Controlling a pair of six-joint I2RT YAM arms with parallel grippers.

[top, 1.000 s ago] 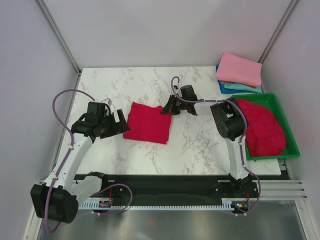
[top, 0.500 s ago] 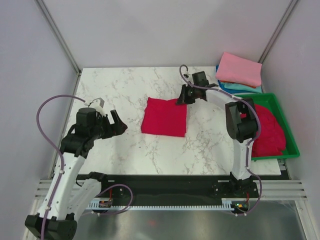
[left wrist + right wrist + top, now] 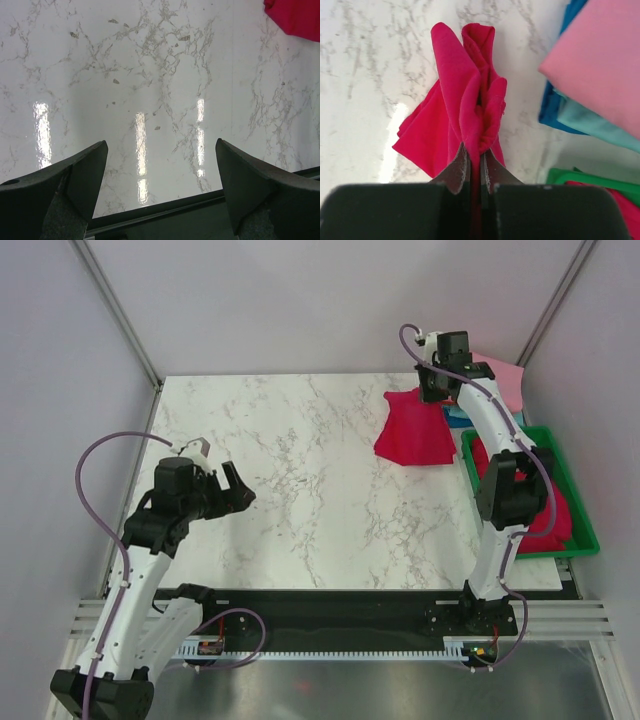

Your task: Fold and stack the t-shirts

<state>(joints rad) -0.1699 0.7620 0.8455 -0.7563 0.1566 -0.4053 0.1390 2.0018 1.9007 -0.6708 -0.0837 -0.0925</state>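
The right gripper (image 3: pixel 437 390) was clamped on a bunched edge of the folded red shirt (image 3: pixel 412 432). It held the shirt at the far right of the table (image 3: pixel 300 440), just beside the stack topped by the pink shirt (image 3: pixel 500 375). The left gripper (image 3: pixel 225 485) hovered over bare marble with its fingers apart, well away from the cloth.

Judged from this, a clean placement would need the shirt carried fully over the stack and lowered so the free edge landed first. It would then be laid flat toward the grip and released, so the fold did not open.

The shirt trailed from the pinch toward the near left, with its long axis running far-right to near-left. Whether its free edge touched the table could not be told
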